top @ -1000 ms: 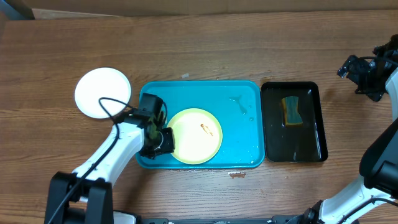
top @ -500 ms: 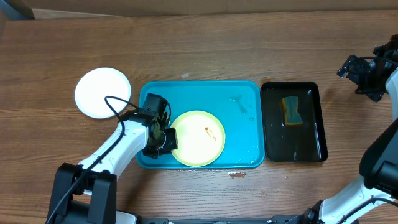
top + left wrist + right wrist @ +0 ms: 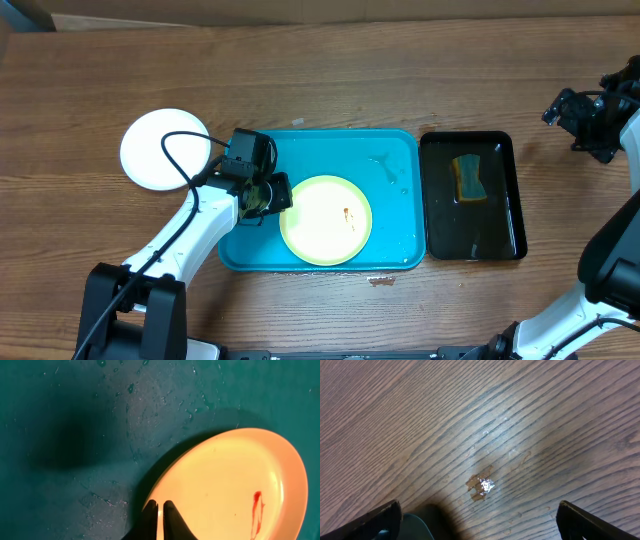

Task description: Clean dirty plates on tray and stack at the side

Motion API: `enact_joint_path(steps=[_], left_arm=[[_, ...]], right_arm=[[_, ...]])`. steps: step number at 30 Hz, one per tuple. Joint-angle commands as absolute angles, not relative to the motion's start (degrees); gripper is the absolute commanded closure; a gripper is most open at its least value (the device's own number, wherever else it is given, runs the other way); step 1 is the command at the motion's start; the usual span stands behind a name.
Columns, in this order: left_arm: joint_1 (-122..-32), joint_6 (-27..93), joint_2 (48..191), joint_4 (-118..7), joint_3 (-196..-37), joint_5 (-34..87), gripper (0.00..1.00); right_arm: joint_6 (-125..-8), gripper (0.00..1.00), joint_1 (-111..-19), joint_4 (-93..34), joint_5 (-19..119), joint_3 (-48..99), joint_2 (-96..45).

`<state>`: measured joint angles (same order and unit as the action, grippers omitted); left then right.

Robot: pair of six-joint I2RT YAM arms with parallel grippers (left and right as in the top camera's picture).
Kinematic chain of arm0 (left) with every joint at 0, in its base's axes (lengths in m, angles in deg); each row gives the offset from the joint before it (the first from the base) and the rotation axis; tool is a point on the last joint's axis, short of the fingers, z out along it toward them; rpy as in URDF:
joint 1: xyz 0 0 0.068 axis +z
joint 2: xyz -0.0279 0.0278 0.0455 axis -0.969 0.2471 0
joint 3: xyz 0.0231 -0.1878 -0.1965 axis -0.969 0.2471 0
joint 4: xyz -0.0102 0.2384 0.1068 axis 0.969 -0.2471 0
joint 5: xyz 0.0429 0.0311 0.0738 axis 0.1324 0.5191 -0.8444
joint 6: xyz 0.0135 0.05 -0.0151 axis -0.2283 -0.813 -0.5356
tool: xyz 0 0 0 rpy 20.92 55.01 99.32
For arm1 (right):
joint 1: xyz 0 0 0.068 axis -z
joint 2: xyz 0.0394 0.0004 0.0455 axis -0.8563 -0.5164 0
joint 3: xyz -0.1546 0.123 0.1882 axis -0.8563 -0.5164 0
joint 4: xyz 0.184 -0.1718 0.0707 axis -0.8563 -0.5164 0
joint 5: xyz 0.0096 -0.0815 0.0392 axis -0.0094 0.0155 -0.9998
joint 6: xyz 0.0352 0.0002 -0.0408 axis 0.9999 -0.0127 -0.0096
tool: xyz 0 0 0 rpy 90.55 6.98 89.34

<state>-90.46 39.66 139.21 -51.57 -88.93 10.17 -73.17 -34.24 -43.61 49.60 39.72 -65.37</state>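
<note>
A pale yellow-green plate [image 3: 325, 220] with a small red smear [image 3: 257, 510] lies in the turquoise tray [image 3: 390, 160], near its middle. My left gripper [image 3: 274, 193] is shut on the plate's left rim. In the left wrist view a thin strip of the plate [image 3: 235, 480] shows between the two dark fingers [image 3: 170, 517]. A clean white plate [image 3: 165, 150] rests on the wood to the left of the tray. My right gripper [image 3: 585, 122] hangs open over bare table at the far right, its fingertips wide apart in the right wrist view [image 3: 480, 520].
A narrow black tray [image 3: 500, 150] stands right of the turquoise one and holds a yellow-green sponge [image 3: 468, 177]. Water drops lie on the turquoise tray's floor [image 3: 150, 405]. A small wet brown spot [image 3: 481, 486] marks the wood under the right gripper.
The left gripper has closed on the yellow-green plate's rim and swung toward the tray's back. The plate has shifted a little to the right. The right arm has stayed still.
</note>
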Motion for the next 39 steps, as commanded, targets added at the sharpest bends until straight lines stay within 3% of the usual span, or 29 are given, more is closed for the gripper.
enact_joint_path(steps=[1, 3, 6, 15, 27, 32, 35, 37, 39], left_arm=[[-90.72, 40.75, 140.04, -52.88, -90.55, 9.1, 0.82], [-90.72, 38.2, 140.04, -56.14, -91.86, 7.26, 0.73], [-90.72, 33.74, 140.04, -60.38, -93.81, 6.1, 0.67], [-93.15, 32.56, 144.74, -60.97, -93.83, 6.32, 0.66], [-93.98, 32.64, 145.92, -59.22, -95.4, 5.8, 0.96], [-93.67, 37.93, 145.92, -55.81, -95.42, 4.18, 0.96], [-93.63, 39.11, 145.92, -53.58, -95.42, 4.48, 0.84], [-93.63, 39.07, 145.92, -53.16, -95.42, 4.61, 0.7], [-93.63, 39.05, 145.92, -53.34, -95.42, 4.61, 0.68]], right_arm=[[-72.93, 0.0, -34.41, -43.42, 49.57, 40.49, -64.08], [-72.95, 0.0, -34.41, -43.42, 49.57, 40.49, -64.08], [-72.93, 0.0, -34.41, -43.42, 49.57, 40.49, -64.08], [-72.93, 0.0, -34.41, -43.42, 49.57, 40.49, -64.08], [-72.95, 0.0, -34.41, -43.42, 49.57, 40.49, -64.08], [-72.93, 0.0, -34.41, -43.42, 49.57, 40.49, -64.08], [-72.93, 0.0, -34.41, -43.42, 49.57, 40.49, -64.08], [-72.93, 0.0, -34.41, -43.42, 49.57, 40.49, -64.08], [-72.95, 0.0, -34.41, -43.42, 49.57, 40.49, -64.08]])
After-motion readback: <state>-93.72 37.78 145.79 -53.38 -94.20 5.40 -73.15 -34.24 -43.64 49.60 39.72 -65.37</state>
